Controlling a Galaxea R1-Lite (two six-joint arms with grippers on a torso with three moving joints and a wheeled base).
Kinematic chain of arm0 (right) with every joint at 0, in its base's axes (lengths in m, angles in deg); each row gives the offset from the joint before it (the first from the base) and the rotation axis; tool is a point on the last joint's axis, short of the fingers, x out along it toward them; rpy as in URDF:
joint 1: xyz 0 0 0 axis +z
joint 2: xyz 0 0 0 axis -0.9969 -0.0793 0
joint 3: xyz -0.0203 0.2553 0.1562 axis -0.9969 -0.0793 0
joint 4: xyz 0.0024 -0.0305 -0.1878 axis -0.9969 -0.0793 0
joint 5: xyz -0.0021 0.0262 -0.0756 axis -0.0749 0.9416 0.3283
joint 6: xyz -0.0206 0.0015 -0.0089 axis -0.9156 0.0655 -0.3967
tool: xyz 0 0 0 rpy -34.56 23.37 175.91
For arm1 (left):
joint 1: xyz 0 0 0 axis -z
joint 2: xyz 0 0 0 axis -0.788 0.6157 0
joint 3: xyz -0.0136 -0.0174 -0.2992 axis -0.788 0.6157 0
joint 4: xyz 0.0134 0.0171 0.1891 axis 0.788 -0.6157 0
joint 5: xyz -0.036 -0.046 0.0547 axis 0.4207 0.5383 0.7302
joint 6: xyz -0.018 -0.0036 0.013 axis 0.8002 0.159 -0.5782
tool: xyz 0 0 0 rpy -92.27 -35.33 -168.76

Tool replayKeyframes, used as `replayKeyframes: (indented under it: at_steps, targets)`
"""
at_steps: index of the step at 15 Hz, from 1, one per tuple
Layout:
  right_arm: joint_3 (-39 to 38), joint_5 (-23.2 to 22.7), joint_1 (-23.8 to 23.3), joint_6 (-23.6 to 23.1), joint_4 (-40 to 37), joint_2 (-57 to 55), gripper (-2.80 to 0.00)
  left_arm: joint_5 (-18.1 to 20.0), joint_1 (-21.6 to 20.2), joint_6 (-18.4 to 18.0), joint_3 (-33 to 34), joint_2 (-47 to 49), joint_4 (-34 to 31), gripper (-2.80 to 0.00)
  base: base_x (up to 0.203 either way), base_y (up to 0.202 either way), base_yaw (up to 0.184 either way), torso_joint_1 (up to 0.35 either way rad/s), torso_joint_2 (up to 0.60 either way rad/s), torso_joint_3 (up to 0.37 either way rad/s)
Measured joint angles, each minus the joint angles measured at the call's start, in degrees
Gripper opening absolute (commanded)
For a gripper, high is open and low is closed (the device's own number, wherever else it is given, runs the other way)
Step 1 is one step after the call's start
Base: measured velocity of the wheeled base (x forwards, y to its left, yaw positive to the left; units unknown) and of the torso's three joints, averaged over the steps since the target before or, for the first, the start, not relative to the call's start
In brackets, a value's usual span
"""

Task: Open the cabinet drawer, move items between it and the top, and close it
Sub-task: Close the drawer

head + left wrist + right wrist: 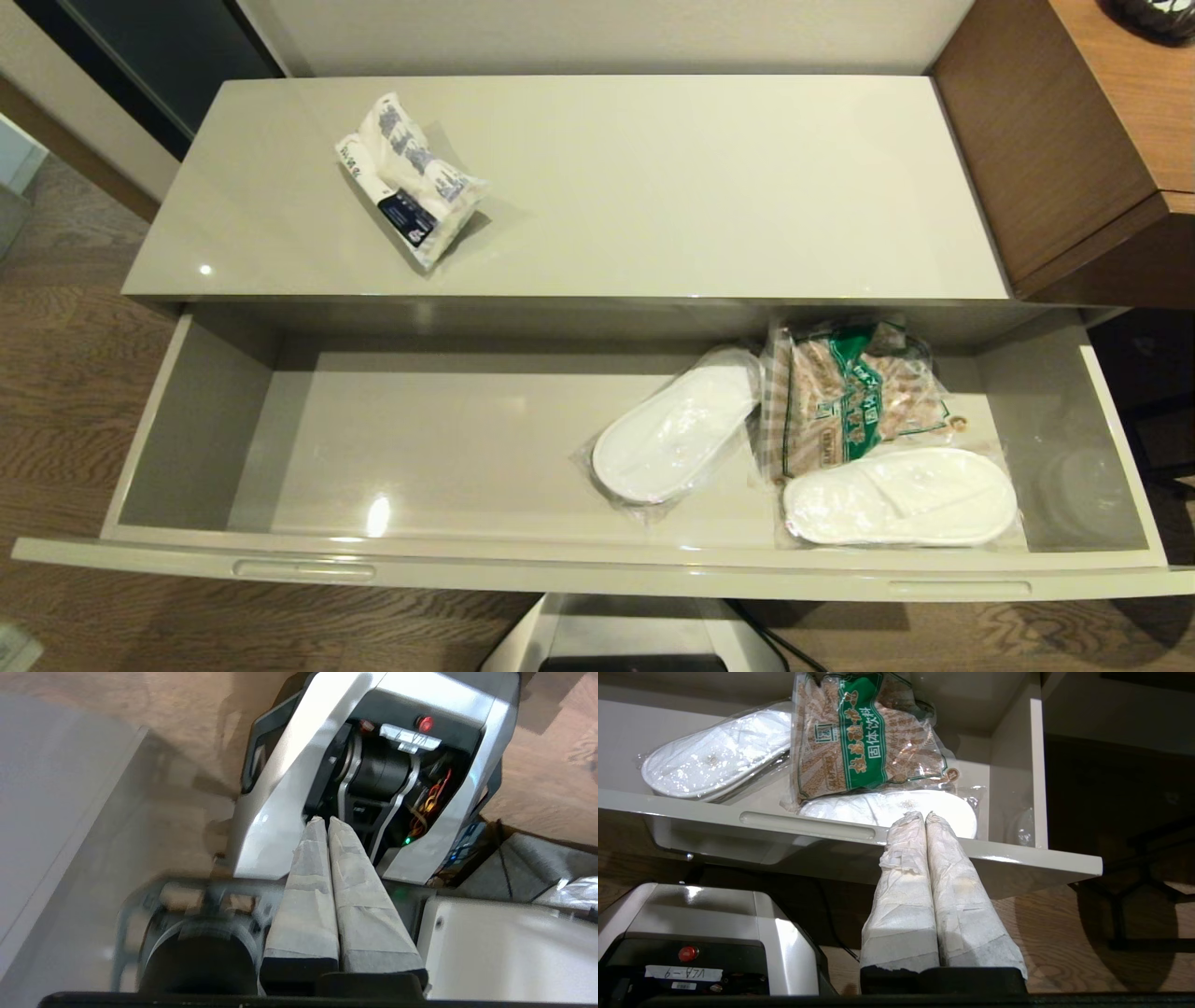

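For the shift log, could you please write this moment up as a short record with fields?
drawer: the cabinet drawer is pulled fully open
on top: small white packet lies on the top, toward its left
in drawer: clear bag with green print in the right half, between two wrapped white slippers, overlapping the nearer one
left gripper: jaws shut, empty, held low over the robot's base
right gripper: jaws shut, empty, just outside the drawer's front edge near its right slot handle
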Motion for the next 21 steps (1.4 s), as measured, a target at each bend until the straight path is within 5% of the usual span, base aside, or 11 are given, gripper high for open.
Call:
replayKeyframes:
  at_steps: [3,10,15,21]
  targets:
    - [0.0,0.02,0.0,-0.02,-0.01,0.0,-2.8,-0.52,-0.18,2.86,3.42,11.03,9.43,-2.8,0.0,0.0,0.0,0.0,0.0,0.0]
    - [0.0,-0.01,0.0,-0.01,0.0,0.0,-2.8,-6.68,1.65,18.12,6.28,38.5,34.26,-2.8,0.0,0.0,0.0,0.0,0.0,0.0]
    - [0.0,0.0,0.0,0.02,-0.03,0.0,-2.8,-8.09,1.55,19.7,5.23,43.12,35.81,-2.8,0.0,0.0,0.0,0.0,0.0,0.0]
    - [0.0,0.0,0.0,0.0,-0.07,0.0,-2.8,-12.0,-3.94,22.89,-18.56,43.56,24.81,-2.8,0.0,0.0,0.0,0.0,0.0,0.0]
